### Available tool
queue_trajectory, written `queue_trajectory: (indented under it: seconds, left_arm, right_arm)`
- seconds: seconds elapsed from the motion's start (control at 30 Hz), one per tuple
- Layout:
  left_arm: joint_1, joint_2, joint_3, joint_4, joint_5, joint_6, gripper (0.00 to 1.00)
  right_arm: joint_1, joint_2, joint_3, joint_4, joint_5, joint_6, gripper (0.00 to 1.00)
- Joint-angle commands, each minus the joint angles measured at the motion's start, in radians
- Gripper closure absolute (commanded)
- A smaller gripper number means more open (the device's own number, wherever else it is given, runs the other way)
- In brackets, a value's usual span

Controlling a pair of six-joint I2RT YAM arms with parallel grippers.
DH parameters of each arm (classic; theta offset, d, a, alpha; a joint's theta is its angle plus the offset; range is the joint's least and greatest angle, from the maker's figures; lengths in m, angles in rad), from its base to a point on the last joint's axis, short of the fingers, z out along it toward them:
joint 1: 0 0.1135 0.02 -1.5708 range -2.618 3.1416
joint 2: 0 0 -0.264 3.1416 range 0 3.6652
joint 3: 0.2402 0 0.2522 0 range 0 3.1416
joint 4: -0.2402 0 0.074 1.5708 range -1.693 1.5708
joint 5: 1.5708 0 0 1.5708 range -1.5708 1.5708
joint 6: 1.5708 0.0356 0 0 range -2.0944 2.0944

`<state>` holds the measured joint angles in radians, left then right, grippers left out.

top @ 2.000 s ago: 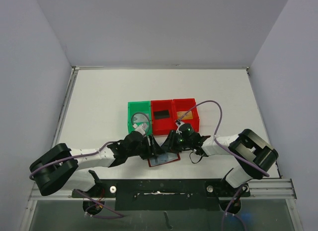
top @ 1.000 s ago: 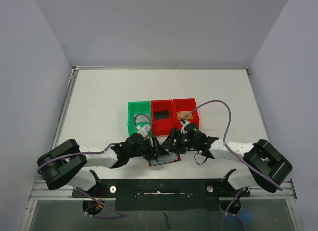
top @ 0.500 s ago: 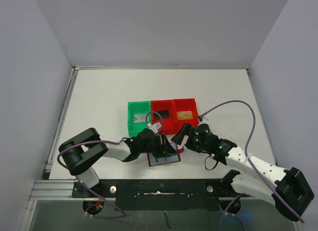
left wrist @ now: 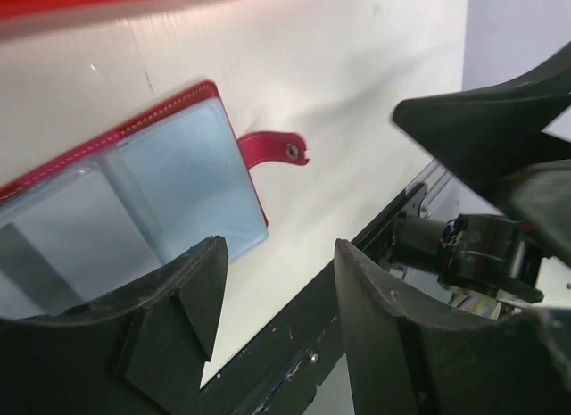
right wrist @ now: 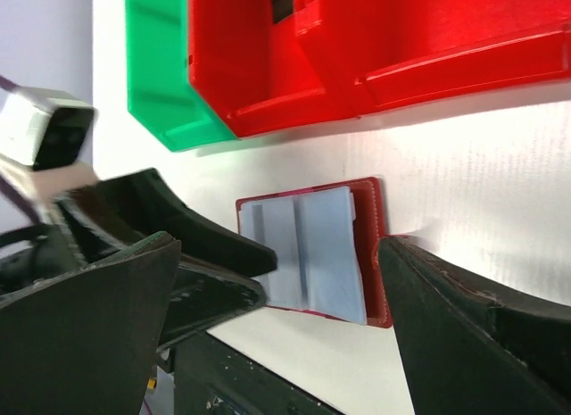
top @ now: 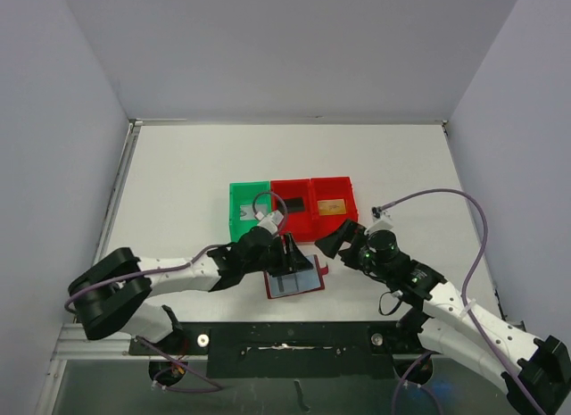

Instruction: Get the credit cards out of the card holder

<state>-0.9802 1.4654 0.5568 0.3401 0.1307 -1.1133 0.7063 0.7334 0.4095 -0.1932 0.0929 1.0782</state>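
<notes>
The card holder [top: 295,280] lies open near the table's front edge, dark red with pale blue-grey pockets [left wrist: 169,196] up and its red tab [left wrist: 278,151] sticking out. No card shows in the pockets. My left gripper [top: 290,253] hangs open over the holder's back edge, nothing between its fingers [left wrist: 178,317]. My right gripper [top: 332,241] stands wide open, just right of the holder [right wrist: 312,254] and apart from it. A black credit card [top: 290,203] lies in the middle red bin, a gold-orange one [top: 332,206] in the right red bin.
Three bins stand in a row behind the holder: green [top: 237,220], red [top: 294,228] and red [top: 350,197]. My left arm's cable partly covers the green bin. The black base rail [top: 285,339] runs just in front of the holder.
My right gripper has opened wide and pulled back to the right, away from the holder. My left gripper has shifted up and right along the holder, which now lies open and flat.
</notes>
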Motion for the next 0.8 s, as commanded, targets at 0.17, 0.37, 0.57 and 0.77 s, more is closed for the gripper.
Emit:
queue_trajectory:
  seconds: [0.17, 0.37, 0.57, 0.77]
  left_arm:
    - [0.011, -0.316, -0.023, -0.358, -0.322, -0.007, 0.5]
    - [0.026, -0.496, -0.088, -0.522, -0.467, -0.112, 0.49]
    - [0.036, -0.643, -0.114, -0.663, -0.544, -0.177, 0.49]
    - [0.041, -0.708, -0.114, -0.724, -0.569, -0.176, 0.35]
  right_arm:
    - [0.021, 0.121, 0.054, 0.143, -0.105, -0.071, 0.08]
    - [0.132, 0.317, 0.183, 0.049, -0.02, -0.113, 0.2]
    - [0.26, 0.541, 0.356, -0.08, 0.105, -0.152, 0.22]
    - [0.318, 0.709, 0.493, -0.178, 0.15, -0.191, 0.24]
